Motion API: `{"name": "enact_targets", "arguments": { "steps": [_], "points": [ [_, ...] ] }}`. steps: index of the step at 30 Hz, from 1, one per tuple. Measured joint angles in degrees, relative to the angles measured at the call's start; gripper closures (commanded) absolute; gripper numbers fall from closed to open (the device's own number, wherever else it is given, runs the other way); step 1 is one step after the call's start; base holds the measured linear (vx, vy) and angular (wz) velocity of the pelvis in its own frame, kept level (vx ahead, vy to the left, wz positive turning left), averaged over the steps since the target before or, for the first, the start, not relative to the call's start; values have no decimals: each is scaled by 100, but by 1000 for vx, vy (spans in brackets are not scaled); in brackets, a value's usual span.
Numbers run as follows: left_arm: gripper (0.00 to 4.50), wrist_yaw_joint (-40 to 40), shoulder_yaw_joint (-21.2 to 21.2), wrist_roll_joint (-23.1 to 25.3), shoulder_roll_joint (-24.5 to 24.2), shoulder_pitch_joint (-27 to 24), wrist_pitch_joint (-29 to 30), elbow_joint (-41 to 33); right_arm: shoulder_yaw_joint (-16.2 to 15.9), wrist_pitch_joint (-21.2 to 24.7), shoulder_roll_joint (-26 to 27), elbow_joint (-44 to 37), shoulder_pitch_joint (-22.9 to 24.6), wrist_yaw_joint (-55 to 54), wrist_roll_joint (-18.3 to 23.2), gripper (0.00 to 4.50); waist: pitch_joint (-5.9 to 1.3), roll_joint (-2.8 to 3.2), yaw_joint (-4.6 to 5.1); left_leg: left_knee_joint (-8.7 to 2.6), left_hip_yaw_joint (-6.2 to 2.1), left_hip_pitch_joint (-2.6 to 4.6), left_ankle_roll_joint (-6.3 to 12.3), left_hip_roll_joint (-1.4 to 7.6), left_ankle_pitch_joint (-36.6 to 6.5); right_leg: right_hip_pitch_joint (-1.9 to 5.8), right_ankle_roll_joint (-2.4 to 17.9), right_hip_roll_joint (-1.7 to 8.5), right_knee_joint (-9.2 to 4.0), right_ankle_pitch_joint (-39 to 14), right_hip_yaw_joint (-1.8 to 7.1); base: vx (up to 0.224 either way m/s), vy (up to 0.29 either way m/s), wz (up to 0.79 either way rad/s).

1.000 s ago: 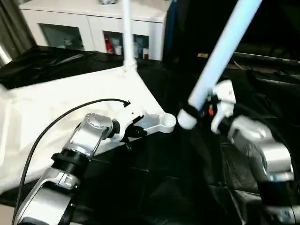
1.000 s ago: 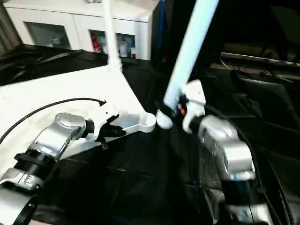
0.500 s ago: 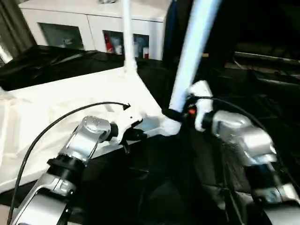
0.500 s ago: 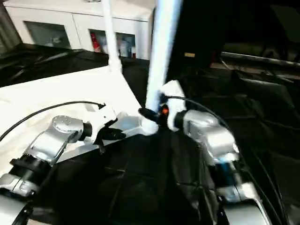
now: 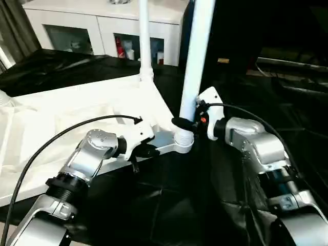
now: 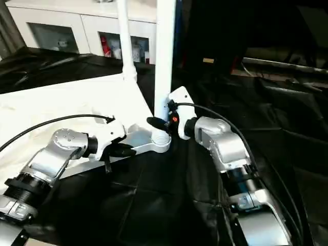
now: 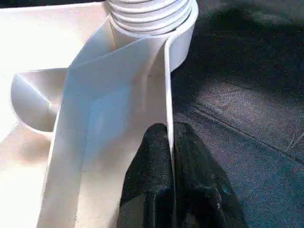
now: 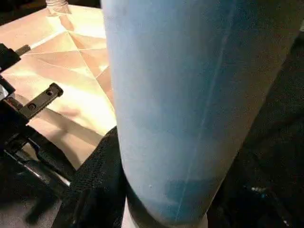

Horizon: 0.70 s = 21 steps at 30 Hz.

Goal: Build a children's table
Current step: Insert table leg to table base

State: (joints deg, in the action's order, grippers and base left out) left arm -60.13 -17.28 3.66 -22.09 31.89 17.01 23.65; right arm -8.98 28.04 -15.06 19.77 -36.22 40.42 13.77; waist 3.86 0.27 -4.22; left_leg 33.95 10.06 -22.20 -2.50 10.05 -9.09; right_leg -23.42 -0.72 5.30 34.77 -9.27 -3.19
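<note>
The white tabletop [image 5: 77, 113] lies upside down on a black cloth. One white leg [image 5: 145, 46] stands in its far corner socket. A second leg [image 5: 197, 56] stands upright with its threaded end [image 7: 152, 12] in the near corner socket [image 5: 183, 146]. My right gripper [image 5: 185, 123] is shut on this leg just above the socket; its black finger [image 8: 97, 185] wraps the tube. My left gripper [image 5: 141, 152] is shut on the tabletop's thin side rim [image 7: 167, 85] beside that socket, with the black fingers [image 7: 154, 156] pinching the rim from both sides.
A white cabinet [image 5: 97, 28] with glass doors stands behind the tabletop. Black cloth [image 5: 169, 205] covers the surface around and to the right. A black cable [image 5: 56, 141] runs along my left arm.
My right gripper swung the tilted leg upright and leftwards, bringing its lower end from beside the corner socket down into it. The left gripper has stayed on the rim.
</note>
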Motion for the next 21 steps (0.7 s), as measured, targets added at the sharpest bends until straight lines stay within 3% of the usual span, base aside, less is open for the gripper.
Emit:
{"name": "enact_targets", "arguments": {
  "steps": [6, 11, 21],
  "points": [
    [450, 47, 2, 0, 23, -1, 0, 9, 399, -205, 138, 213, 145, 4, 250, 263, -2, -3, -7, 0, 1, 1, -1, 0, 0, 0, 1, 0, 3, 0, 1, 0, 0, 0],
    [450, 107, 2, 3, 66, 3, 0, 25, 755, -526, 312, 133, 588, -181, 485, 263, -3, -3, -40, 0, 4, 2, -1, 0, 0, 0, 4, 1, 3, 2, 3, 0, 0, 0],
    [450, 168, 1, 23, 138, 21, -72, 100, 440, -895, 336, -644, 1108, -640, 35, 264, -5, 0, -74, 0, 6, 7, -1, -3, 0, 0, -10, 1, 3, -6, 11, 0, 0, 0]
  ]
}}
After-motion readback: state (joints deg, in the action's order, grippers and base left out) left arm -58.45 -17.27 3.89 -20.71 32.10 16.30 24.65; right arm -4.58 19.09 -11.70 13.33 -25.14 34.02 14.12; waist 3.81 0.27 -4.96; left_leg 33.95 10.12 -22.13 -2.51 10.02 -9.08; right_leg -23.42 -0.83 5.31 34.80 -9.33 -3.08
